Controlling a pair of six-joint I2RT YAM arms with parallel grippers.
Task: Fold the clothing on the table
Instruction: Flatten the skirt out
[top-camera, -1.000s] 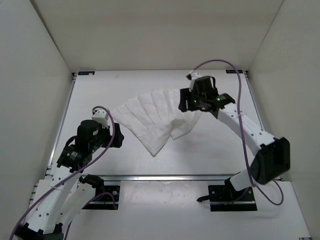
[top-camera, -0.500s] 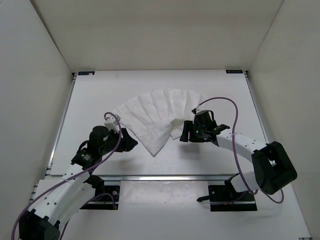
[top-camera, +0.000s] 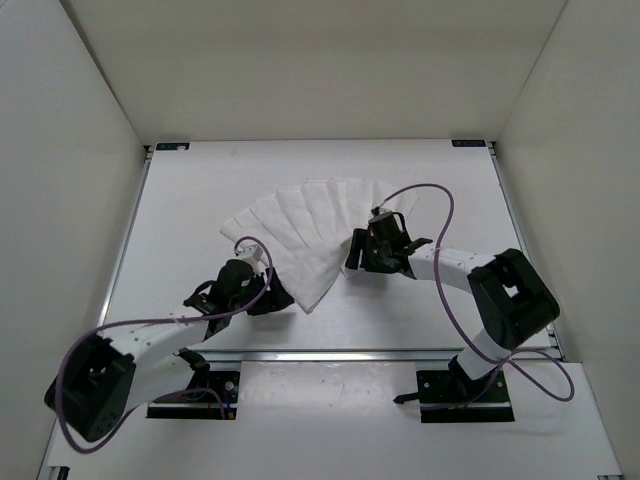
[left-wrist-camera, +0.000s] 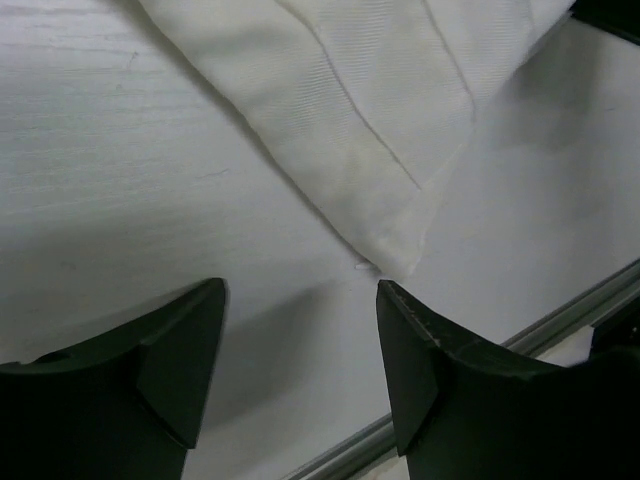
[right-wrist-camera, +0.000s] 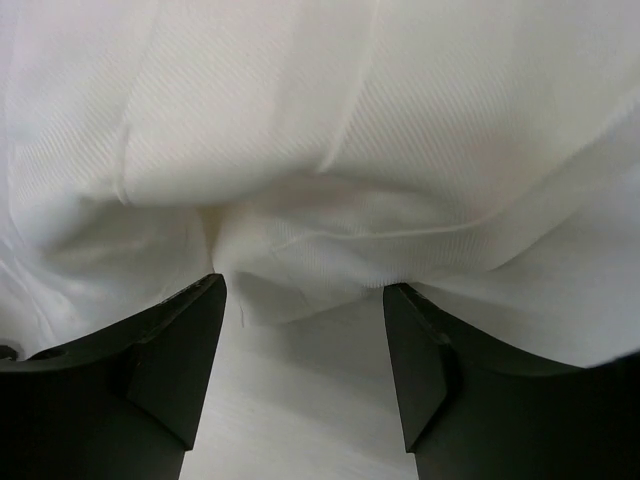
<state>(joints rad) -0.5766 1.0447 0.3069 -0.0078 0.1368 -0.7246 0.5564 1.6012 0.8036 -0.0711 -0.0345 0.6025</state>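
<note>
The clothing (top-camera: 310, 230) lay spread like a fan on the middle of the surface (top-camera: 180, 200). Its parallel creases ran out toward the far edge, and its pointed near corner aimed at the silver rail (top-camera: 350, 353). The left tool (left-wrist-camera: 300, 292) sat low over the surface just left of that corner. Its two dark fingers (left-wrist-camera: 180, 350) stood apart with only bare surface between them (the corner's tip lay just ahead of the right-hand finger, and I could not tell whether it touched). The right tool (right-wrist-camera: 305, 285) was at the near right edge of the clothing, also with its fingers apart. A bunched, rumpled fold lay directly in front of its gap, and bare surface showed between the tips. Neither tool was clamped on anything.
</note>
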